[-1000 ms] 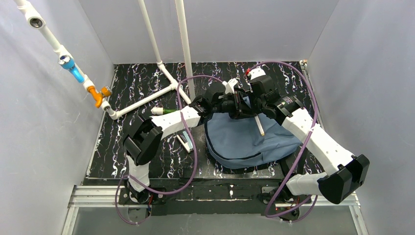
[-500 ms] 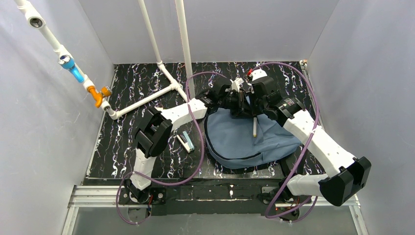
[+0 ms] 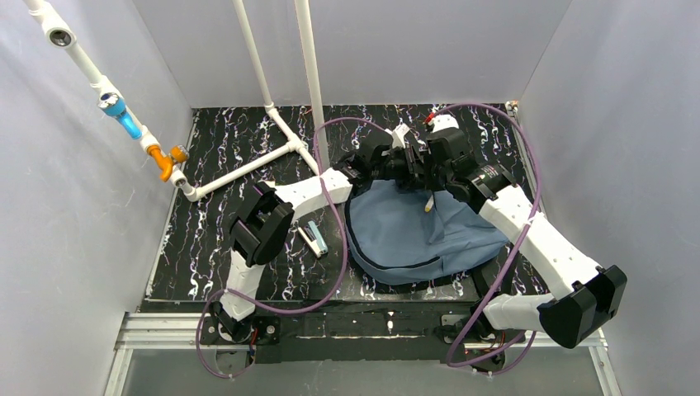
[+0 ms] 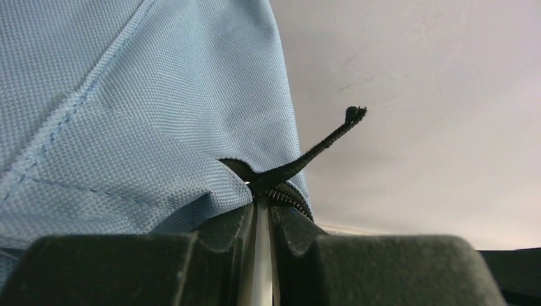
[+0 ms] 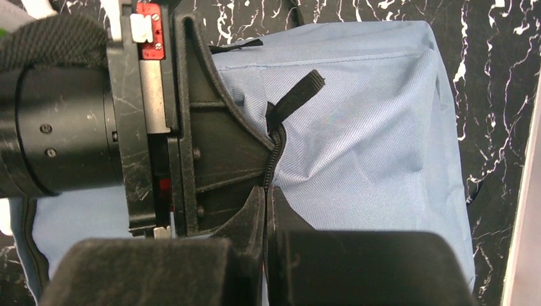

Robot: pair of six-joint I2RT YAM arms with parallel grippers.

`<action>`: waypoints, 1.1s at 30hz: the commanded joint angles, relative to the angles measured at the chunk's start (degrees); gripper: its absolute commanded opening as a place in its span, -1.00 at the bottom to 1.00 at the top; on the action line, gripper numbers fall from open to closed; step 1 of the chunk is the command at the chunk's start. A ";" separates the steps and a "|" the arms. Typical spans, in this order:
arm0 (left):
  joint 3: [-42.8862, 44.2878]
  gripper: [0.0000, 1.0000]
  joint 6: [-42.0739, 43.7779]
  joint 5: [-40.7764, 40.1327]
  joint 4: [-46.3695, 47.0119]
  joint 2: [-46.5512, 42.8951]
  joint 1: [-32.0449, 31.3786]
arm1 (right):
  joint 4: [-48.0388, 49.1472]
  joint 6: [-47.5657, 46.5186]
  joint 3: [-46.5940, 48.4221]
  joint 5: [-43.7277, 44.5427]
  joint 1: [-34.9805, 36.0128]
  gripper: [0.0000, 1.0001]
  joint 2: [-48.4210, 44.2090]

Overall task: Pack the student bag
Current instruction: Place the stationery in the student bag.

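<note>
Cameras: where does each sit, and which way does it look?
Top external: above, behind the bases, looking down at the bag; both arms show.
Left wrist: on the left arm, looking along the left end effector at bag fabric.
Right wrist: on the right arm, looking past the right end effector at the zipper.
Shared: both wrist views show the zipper.

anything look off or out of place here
A small pale item lies loose on the table left of the student bag, not packed. A pale stick is held in my left gripper at the bag's fabric; whether it is inside I cannot tell.
</note>
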 commanded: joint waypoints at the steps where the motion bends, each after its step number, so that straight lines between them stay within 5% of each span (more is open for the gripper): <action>1: -1.15 -1.00 -5.62 -15.06 14.12 0.70 -0.11 | 3.52 8.29 1.86 -4.08 1.67 -0.97 -2.38; 6: -2.44 -0.95 -4.44 -24.50 14.83 -0.80 -2.42 | 2.17 9.72 2.76 0.74 0.95 -0.97 -2.90; 9: -5.76 -0.29 -2.73 -25.57 14.62 -3.11 -3.46 | 0.74 6.35 4.54 1.62 -1.70 -0.97 -1.29; 14: -9.17 0.03 -1.26 -22.11 10.11 -7.65 -3.40 | -0.36 0.35 6.97 3.61 -4.95 -0.97 1.35; 19: -7.68 0.28 9.62 -22.41 -3.45 -13.52 -3.44 | -0.82 -1.15 7.71 2.28 -5.87 -0.97 2.37; 29: -11.41 0.12 22.57 -18.23 -14.76 -23.42 -3.57 | -1.51 -4.50 7.31 -4.60 -5.89 -0.97 -0.29; 33: -19.21 0.27 27.93 -23.62 -20.54 -35.26 -3.46 | -0.63 -5.56 6.78 -6.78 -5.87 -0.97 -2.40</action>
